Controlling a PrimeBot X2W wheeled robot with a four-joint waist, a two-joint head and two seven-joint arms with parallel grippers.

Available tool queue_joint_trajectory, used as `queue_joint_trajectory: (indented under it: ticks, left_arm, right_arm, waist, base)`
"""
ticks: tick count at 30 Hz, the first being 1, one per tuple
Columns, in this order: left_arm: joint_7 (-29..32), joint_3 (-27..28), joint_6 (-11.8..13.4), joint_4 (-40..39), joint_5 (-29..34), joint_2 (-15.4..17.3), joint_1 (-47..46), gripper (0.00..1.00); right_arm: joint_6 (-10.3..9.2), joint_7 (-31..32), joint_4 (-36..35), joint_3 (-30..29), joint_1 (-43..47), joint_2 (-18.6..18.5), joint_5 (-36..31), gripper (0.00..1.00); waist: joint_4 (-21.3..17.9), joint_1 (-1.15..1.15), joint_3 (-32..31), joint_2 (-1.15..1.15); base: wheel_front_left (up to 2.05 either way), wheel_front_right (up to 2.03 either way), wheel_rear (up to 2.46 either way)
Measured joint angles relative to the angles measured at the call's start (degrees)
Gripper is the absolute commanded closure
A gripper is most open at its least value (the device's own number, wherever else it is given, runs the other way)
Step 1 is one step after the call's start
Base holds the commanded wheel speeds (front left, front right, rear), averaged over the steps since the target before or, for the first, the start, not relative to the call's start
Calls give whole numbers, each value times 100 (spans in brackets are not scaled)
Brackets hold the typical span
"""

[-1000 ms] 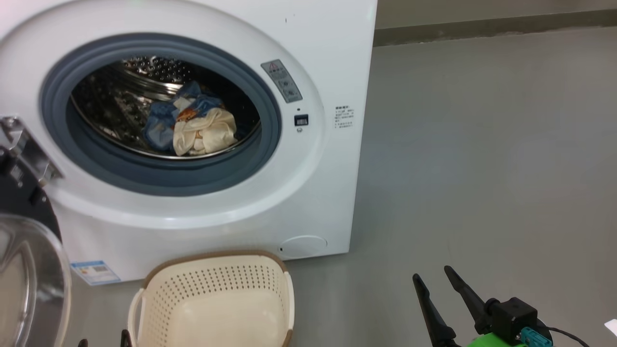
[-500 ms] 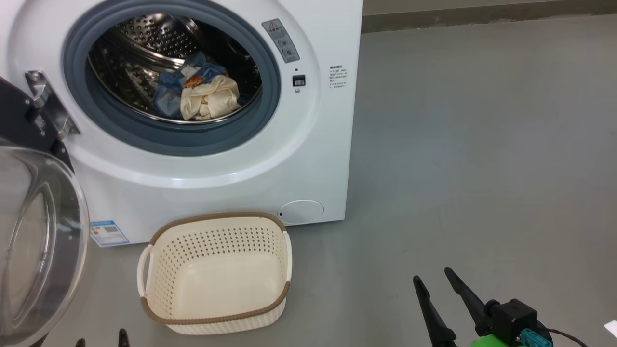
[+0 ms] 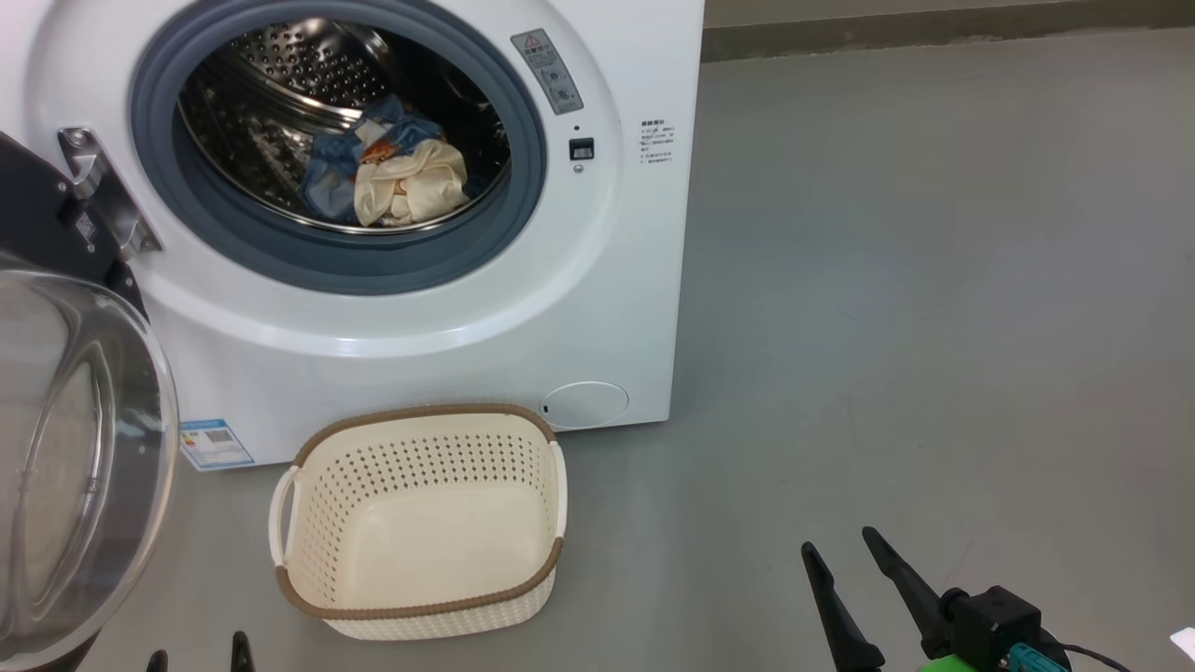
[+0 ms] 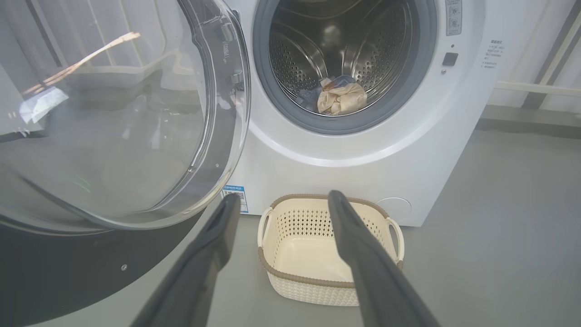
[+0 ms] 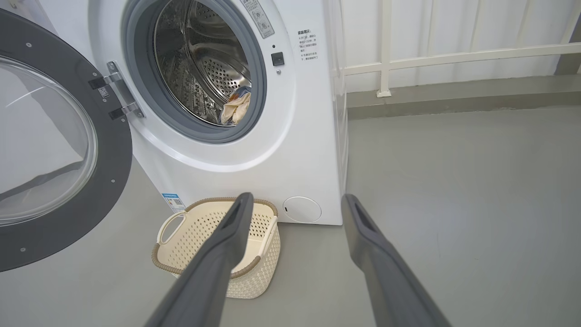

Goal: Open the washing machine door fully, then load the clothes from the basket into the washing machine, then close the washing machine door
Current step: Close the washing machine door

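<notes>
The left end effector (image 4: 285, 196) and right end effector (image 3: 837, 541) hang wide open, holding nothing, near the basket (image 3: 308, 569) on the floor (image 3: 934, 280) before the washing machine (image 3: 607, 280), whose drum holds the clothes (image 3: 401, 177), with the washing machine door (image 3: 84, 467) swung open.

Right gripper (image 3: 837, 543): two long tapered black fingers (image 3: 836, 607) on a black block (image 3: 994, 616), with teal connector (image 3: 1034, 658), green shell (image 3: 952, 665) and thin black cable (image 3: 1094, 650)

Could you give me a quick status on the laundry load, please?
Open and empty: left gripper, right gripper. Loaded: clothes in machine; basket empty; door wide open. Nothing seen in door's way.
</notes>
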Motion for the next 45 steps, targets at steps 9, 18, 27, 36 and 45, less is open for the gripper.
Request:
queue_joint_trajectory:
  ticks: [9, 18, 27, 36, 45]
  left_arm:
    - [0, -13, 9, -15, 0, 0, -1, 0]
    - [0, -35, 55, -47, -1, 0, -1, 0]
    - [0, -55, 100, -93, -25, 0, 3, 0]
    - [0, -100, 146, -93, -51, 0, 38, 0]
    - [0, -73, 213, -89, -66, 0, 77, 0]
  right_arm:
    - [0, 0, 1, 0, 0, -14, 0, 0]
    - [0, 0, -12, -79, 0, -25, -1, 0]
    - [0, 0, -10, -7, 3, -24, -1, 0]
    - [0, 0, -2, 59, 19, -70, -2, 0]
    - [0, 0, 7, 87, 30, -70, -2, 0]
  waist:
    - [18, 0, 3, 0]
    - [159, 0, -3, 0]
    - [515, 0, -33, 0]
    - [1103, 0, -89, 0]
    - [1637, 0, -140, 0]
  base:
    - [0, 0, 0]
    - [0, 0, 0]
    - [0, 0, 0]
    - [0, 0, 0]
    - [0, 0, 0]
